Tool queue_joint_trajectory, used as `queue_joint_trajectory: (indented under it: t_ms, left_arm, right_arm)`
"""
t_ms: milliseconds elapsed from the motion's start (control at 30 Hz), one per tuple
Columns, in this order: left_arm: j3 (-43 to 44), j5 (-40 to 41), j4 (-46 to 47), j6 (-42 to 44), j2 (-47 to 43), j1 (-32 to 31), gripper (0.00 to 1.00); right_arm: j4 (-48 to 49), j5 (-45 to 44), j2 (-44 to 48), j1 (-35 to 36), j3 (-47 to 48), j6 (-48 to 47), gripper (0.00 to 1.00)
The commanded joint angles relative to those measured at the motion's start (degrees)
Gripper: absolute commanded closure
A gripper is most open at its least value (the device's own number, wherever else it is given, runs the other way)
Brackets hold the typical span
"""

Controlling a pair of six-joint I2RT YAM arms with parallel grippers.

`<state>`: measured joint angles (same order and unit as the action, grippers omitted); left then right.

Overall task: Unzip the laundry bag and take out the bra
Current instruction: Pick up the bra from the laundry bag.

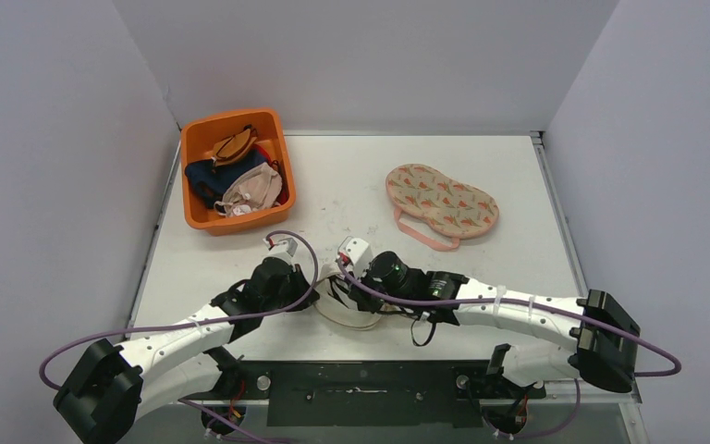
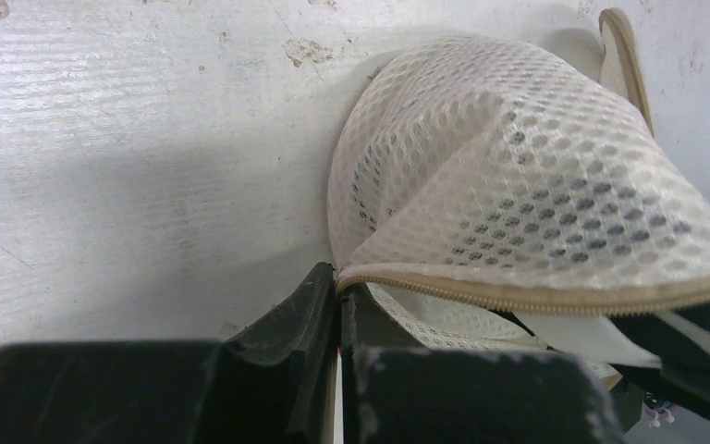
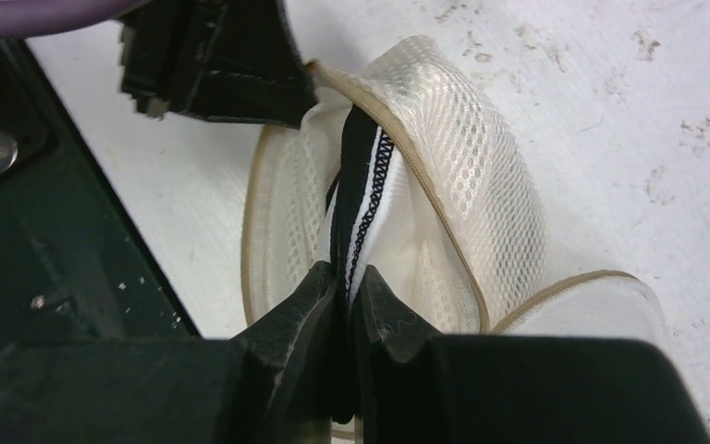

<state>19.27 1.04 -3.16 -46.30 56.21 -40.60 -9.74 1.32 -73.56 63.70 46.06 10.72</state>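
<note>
Now, laundry bag (image 2: 518,166): white mesh, zip open, lying on table (image 1: 361,176) near front edge.
Bra (image 3: 362,157): black-and-white, partly inside bag.
Left gripper (image 2: 337,310): pinched closed on bag's zip rim.
Right gripper (image 3: 347,296): clamped on bra.

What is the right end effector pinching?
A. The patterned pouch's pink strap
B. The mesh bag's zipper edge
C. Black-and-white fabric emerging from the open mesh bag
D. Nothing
C: the right end effector is shut on the black-trimmed bra poking from the mesh laundry bag.

mesh cloth laundry bag (image 2: 518,166), cloth bra (image 3: 359,176), scuffed matt table (image 2: 148,139)
</note>
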Motion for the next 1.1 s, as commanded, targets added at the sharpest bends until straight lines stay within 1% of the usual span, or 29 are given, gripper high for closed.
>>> queue_joint_trajectory:
  t_ms: [0,133,200,300,400,467,567,800,933,967,1000,1067]
  left_arm:
    - [2.8,1.0,1.3,0.0,0.2,0.1,1.00]
    - [6.3,1.5,0.9,0.6,2.0,0.1,1.00]
    - [7.3,1.6,1.3,0.5,3.2,0.1,1.00]
    - [8.2,1.4,2.3,0.3,5.0,0.1,1.00]
    - [8.8,1.6,2.4,0.2,6.5,0.2,1.00]
    - [9.2,1.9,4.2,0.3,7.3,0.2,1.00]
    - [9.7,2.1,4.3,0.4,8.1,0.5,1.00]
    - [10.9,2.3,4.6,0.0,8.3,0.7,1.00]
    - [12.1,2.3,4.1,-0.8,7.7,0.8,0.99]
    - [12.7,2.3,3.6,-1.0,7.4,0.8,0.93]
    - [13.3,2.3,2.3,-1.4,6.8,0.8,0.84]
    - [14.2,2.2,-0.4,-2.4,4.9,0.9,0.60]
  right_arm:
    - [-0.9,8.7,2.8,0.8,0.7,-5.2,0.95]
    - [-1.0,16.7,1.9,1.2,1.4,-6.0,0.95]
    - [0.3,18.8,2.7,1.1,1.1,-5.6,0.95]
    - [3.0,20.8,5.2,0.2,0.3,-4.3,0.95]
    - [5.6,20.3,8.6,-2.0,-0.6,-2.9,0.95]
    - [7.2,17.2,11.5,-3.3,-1.7,-1.8,0.95]
    - [9.3,11.6,16.3,-5.1,-3.5,-0.2,0.95]
    - [10.9,-8.3,20.5,-5.0,-4.8,0.7,0.95]
    - [12.5,-10.0,20.1,-4.8,-6.1,-0.1,0.95]
    - [12.6,-10.1,19.6,-4.6,-6.1,-0.5,0.95]
    - [12.4,-10.4,19.2,-4.1,-6.1,-1.2,0.95]
    - [12.5,-11.4,18.9,-2.8,-6.3,-2.2,0.95]
